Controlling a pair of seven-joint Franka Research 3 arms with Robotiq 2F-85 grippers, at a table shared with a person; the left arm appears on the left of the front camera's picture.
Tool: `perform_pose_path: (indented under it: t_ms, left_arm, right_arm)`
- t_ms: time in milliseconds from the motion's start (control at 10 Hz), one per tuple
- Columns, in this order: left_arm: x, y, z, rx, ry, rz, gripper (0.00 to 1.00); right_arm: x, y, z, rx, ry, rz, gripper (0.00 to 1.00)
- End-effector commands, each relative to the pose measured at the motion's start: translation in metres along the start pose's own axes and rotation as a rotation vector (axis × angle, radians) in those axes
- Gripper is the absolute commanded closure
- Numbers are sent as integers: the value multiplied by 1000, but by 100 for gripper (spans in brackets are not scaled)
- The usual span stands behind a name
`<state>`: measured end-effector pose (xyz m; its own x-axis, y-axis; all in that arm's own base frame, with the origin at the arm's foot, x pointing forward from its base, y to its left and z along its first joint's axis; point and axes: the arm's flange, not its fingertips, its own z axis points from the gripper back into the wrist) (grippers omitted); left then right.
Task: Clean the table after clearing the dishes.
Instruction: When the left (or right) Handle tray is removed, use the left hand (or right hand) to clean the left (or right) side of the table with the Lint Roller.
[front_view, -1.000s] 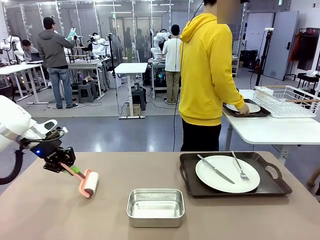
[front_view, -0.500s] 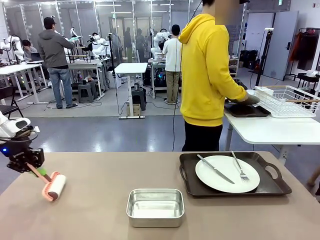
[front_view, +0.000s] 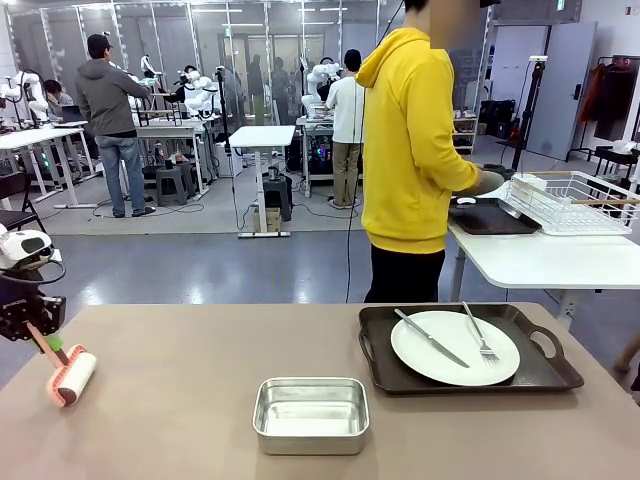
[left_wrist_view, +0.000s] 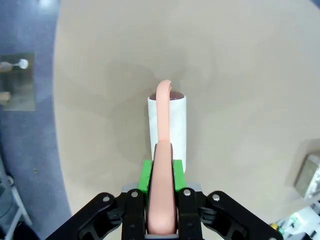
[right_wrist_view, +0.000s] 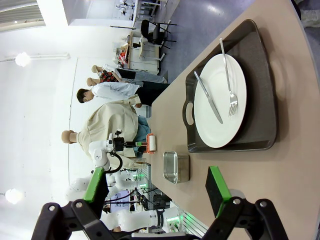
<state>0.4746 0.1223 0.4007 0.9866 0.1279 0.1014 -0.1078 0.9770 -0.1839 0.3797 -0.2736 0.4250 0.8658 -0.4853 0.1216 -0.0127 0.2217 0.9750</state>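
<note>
My left gripper hangs over the taupe table near its left edge, shut on the pink handle of a lint roller. The white roller rests on the tabletop, and the left wrist view shows the roller just ahead of the green pads. At the right, the dishes lie on a dark tray: a white plate with a knife and a fork. My right gripper stands open and holds nothing, raised off to the side of the tray.
A small square steel pan sits at the front middle of the table. A person in a yellow hoodie stands beyond the far edge, turned to a white side table with another dark tray and a wire rack.
My left gripper has drawn the roller leftward across the table, from left of the pan to near the left edge. The person's hands have moved from the side tray toward the rack.
</note>
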Motion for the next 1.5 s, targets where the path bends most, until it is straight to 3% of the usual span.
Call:
perform_pose_path:
  t_ms: [0, 500, 700, 1400]
  left_arm:
    - [-12, 8, -22, 121, 7, -13, 79]
    - [-43, -57, 97, 99, -127, -240, 79]
    - [-55, -72, 129, 164, -176, -268, 79]
    - [-52, -80, 140, 141, -189, -269, 79]
  right_arm:
    - [-2, 2, 1, -6, 6, 5, 0]
    - [-2, 2, 1, -6, 6, 5, 0]
    - [-2, 2, 1, -6, 6, 5, 0]
    - [-2, 2, 1, -6, 6, 5, 0]
